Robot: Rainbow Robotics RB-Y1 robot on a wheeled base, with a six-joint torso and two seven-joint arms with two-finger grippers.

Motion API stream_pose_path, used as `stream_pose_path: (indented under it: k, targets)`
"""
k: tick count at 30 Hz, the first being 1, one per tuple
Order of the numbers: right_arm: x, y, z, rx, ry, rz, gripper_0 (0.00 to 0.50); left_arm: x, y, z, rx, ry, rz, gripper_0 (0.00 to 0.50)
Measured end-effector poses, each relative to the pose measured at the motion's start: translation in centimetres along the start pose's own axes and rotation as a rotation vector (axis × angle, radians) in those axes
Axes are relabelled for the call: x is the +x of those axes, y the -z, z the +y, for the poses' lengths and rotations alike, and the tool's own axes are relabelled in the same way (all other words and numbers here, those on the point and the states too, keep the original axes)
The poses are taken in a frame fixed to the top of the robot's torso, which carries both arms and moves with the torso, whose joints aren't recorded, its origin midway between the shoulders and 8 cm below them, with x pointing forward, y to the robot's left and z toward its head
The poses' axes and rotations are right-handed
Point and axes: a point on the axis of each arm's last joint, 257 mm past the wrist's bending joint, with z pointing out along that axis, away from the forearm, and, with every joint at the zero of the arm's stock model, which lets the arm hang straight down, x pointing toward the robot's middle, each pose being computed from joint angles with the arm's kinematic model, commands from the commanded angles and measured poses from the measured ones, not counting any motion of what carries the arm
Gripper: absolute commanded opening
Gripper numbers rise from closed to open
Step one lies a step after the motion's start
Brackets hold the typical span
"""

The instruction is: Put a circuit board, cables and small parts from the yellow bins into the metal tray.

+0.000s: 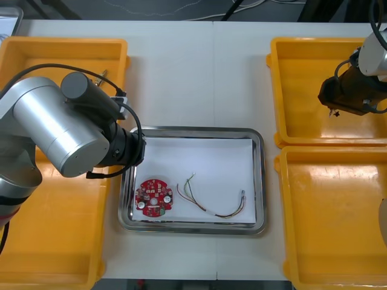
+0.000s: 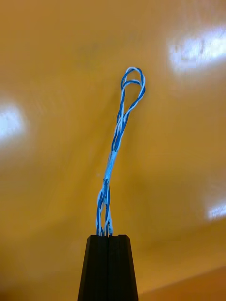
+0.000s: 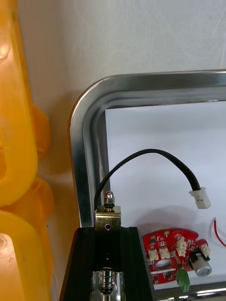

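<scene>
Metal tray (image 1: 260, 181) lies at the middle of the light surface (image 1: 193, 72), white inside, with yellow bins on both sides of it. A round red circuit board (image 1: 153, 197) sits in the tray's near-left corner, and a red and yellow cable (image 1: 211, 202) curls across the tray's near half, just to the right of the board. The left arm (image 1: 54, 127) reaches in from the tray's left, its thick silver forearm angled down and its black wrist over the tray's left rim. The right arm (image 1: 375, 57) is bent down over the far bin (image 1: 302, 78) on the tray's right, and the right pincer (image 1: 334, 112) points into that bin, well apart from the tray. Seen from the right wrist, the pincer is pinched closed on the end of a twisted blue and white cable (image 2: 120, 136), which stretches straight out from the fingertips to a small loop, with the bin's floor (image 2: 52, 70) behind it. Seen from the left wrist, the left pincer (image 3: 108, 230) grips a small metal part (image 3: 108, 214) just inside the tray's rounded corner. A black cable (image 3: 150, 157) rises from behind that part and arcs over the tray's white floor to a white plug (image 3: 201, 197), with the board just to the right of the fingers.
</scene>
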Motion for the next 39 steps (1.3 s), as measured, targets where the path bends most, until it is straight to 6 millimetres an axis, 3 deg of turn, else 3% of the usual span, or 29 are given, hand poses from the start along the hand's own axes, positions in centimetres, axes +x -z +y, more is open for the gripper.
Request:
stream_pose_path:
  k: [6,11,13,15,18,19,32,39]
  targets:
    - [2.0,-0.4,-0.2,0.011,-0.001,0.063,0.000,-1.5,-1.6,-0.6,0.010,0.022,-0.049,0.000]
    - [2.6,-0.6,0.2,0.003,0.001,0.076,0.011,-1.5,-2.5,-1.0,0.005,0.023,-0.054,0.000]
    - [2.6,-0.6,0.3,0.000,0.000,0.077,0.098,-1.4,-2.7,-1.2,0.002,0.017,-0.056,0.000]
    - [2.6,-0.6,0.3,-0.003,-0.003,0.078,0.306,-1.2,-2.8,-1.4,0.003,0.008,-0.056,0.000]
    - [2.5,-0.5,0.2,-0.005,-0.009,0.075,0.451,-0.9,-3.0,-1.9,0.008,-0.005,-0.054,0.000]
    - [2.5,-0.5,0.2,-0.006,-0.010,0.074,0.476,-0.8,-3.0,-2.1,0.011,-0.009,-0.054,0.000]
    - [1.4,-0.2,0.5,-0.020,-0.015,0.034,0.477,-1.2,-4.0,-2.2,0.005,-0.005,-0.069,0.000]
    - [1.4,-1.9,0.3,-0.020,-0.060,0.083,0.479,-2.0,-4.6,-2.7,0.019,0.002,-0.100,0.000]
